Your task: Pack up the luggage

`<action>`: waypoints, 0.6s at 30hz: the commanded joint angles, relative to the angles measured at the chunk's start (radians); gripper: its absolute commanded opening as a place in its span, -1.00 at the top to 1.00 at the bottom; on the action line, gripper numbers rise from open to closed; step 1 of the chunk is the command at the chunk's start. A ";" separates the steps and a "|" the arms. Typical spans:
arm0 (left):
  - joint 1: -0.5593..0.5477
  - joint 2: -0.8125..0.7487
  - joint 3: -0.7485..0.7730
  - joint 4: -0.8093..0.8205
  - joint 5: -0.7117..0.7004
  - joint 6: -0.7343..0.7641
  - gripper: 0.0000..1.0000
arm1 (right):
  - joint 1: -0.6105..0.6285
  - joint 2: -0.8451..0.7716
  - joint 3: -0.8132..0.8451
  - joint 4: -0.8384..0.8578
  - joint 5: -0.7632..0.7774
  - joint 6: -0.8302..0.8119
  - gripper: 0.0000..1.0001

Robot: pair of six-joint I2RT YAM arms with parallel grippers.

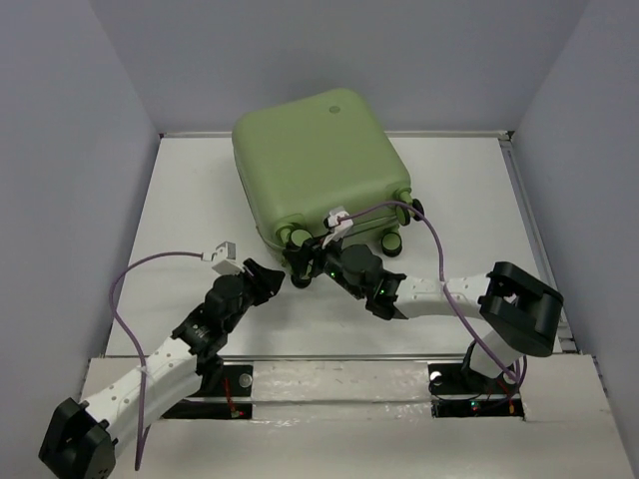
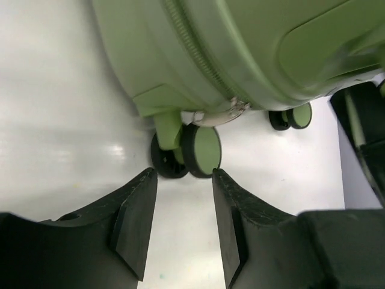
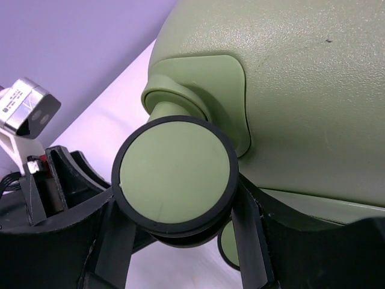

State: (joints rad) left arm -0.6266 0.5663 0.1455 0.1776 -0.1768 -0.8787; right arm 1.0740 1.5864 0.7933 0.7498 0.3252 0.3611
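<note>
At the near edge of the closed luggage, the right gripper is clamped on one caster wheel. The left gripper, fingers apart, sits just short of a second wheel.

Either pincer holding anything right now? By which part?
Right pincer grips the luggage by one caster wheel, a finger on either side. Left pincer is open, holding nothing.

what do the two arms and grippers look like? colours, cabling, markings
The left arm and right arm have white tube links and black joint housings. A purple cable loops along each to a small white-grey camera module. The fingers are matte black and wedge-shaped. There is a green light on the right wrist. No readable markings.
</note>
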 commanded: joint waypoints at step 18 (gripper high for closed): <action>-0.045 0.336 0.157 0.404 -0.139 0.294 0.13 | -0.011 -0.014 0.083 0.077 -0.044 0.006 0.84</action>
State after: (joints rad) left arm -0.6662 0.8837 0.2440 0.4911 -0.2520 -0.6338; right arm 1.0729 1.5856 0.8085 0.7242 0.3054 0.3584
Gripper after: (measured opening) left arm 0.486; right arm 0.621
